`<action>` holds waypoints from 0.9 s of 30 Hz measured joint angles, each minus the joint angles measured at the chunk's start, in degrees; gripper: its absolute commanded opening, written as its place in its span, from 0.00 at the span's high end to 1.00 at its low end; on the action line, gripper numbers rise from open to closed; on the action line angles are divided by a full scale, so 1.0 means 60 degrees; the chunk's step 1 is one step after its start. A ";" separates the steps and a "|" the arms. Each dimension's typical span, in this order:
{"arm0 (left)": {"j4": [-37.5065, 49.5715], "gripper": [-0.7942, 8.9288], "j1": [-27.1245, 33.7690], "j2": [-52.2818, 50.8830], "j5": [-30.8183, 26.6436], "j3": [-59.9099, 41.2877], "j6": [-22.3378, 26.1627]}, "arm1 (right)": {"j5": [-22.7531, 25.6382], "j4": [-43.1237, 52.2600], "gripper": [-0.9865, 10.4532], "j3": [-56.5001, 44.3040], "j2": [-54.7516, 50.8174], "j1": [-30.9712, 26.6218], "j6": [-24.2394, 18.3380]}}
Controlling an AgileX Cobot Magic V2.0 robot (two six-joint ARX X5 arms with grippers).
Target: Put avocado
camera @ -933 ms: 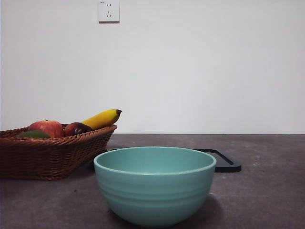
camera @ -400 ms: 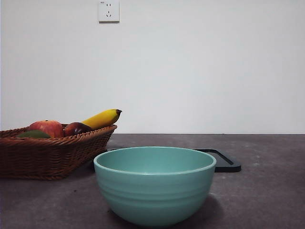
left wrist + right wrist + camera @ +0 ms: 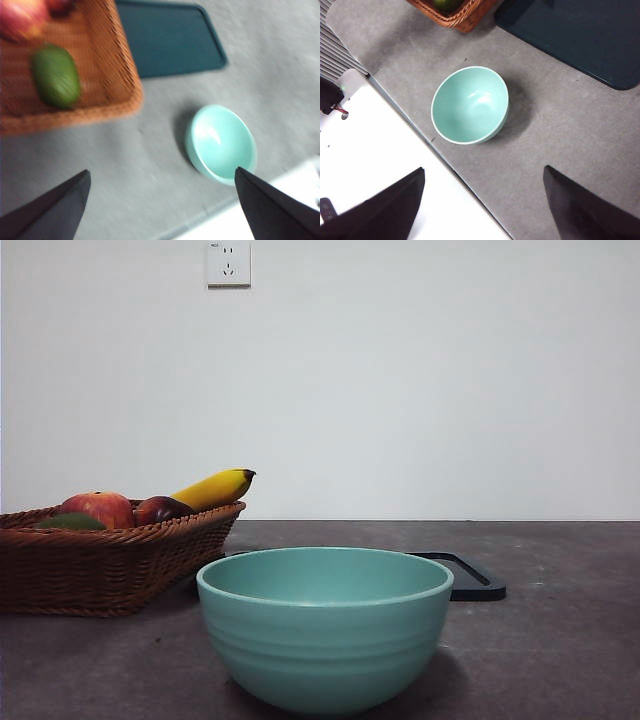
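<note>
A teal bowl [image 3: 325,628] stands empty at the near centre of the dark grey table [image 3: 560,640], with a woven wicker basket [image 3: 110,565] to its left and a flat dark tray [image 3: 470,575] lying behind it to the right. The avocado [image 3: 68,523] lies in the basket at its left side, only its green top showing above the rim in the front view. Beside it, to the right, sit a red apple [image 3: 98,508], a dark red-brown fruit [image 3: 160,509] and a yellow banana [image 3: 215,488] whose tip juts over the basket's right edge. A white wall socket [image 3: 228,262] is fixed high on the pale wall behind.

From above, the blurred left wrist view shows the avocado [image 3: 56,76] resting on the basket floor [image 3: 100,75], apart from the apple [image 3: 20,20], with the bowl [image 3: 222,142] well clear of the basket on the table. The left gripper [image 3: 160,205] hangs high over the table between basket and bowl, its two black jaws spread wide and holding nothing. The right gripper [image 3: 482,205] likewise hangs high above the near table edge, jaws wide apart and empty, with the bowl [image 3: 470,105] below it and a corner of the basket [image 3: 455,12] and the tray [image 3: 575,35] beyond. Neither arm appears in the front view.
</note>
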 measured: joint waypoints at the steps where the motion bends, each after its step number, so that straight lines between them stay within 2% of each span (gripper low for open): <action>1: 0.0113 0.44 0.0000 0.0149 -0.0142 0.0073 -0.0004 | 0.0004 0.0004 0.58 0.0000 0.0000 0.0000 0.0000; 7: 0.0820 0.45 -0.0051 0.1290 -0.0794 0.0266 -0.0018 | 0.0000 0.0000 0.58 0.0000 0.0000 0.0000 0.0000; 13: 0.1767 0.47 -0.0353 0.2878 -0.1971 0.0306 -0.0018 | 0.0004 0.0004 0.58 0.0000 0.0000 -0.0004 0.0004; 24: 0.3486 0.47 -0.1096 0.5504 -0.3446 0.0313 -0.0015 | 0.0004 0.0004 0.58 0.0000 0.0000 0.0000 0.0036; 27: 0.4007 0.47 -0.1282 0.6084 -0.4146 0.0313 0.0029 | 0.0004 0.0000 0.58 0.0000 0.0000 0.0000 0.0069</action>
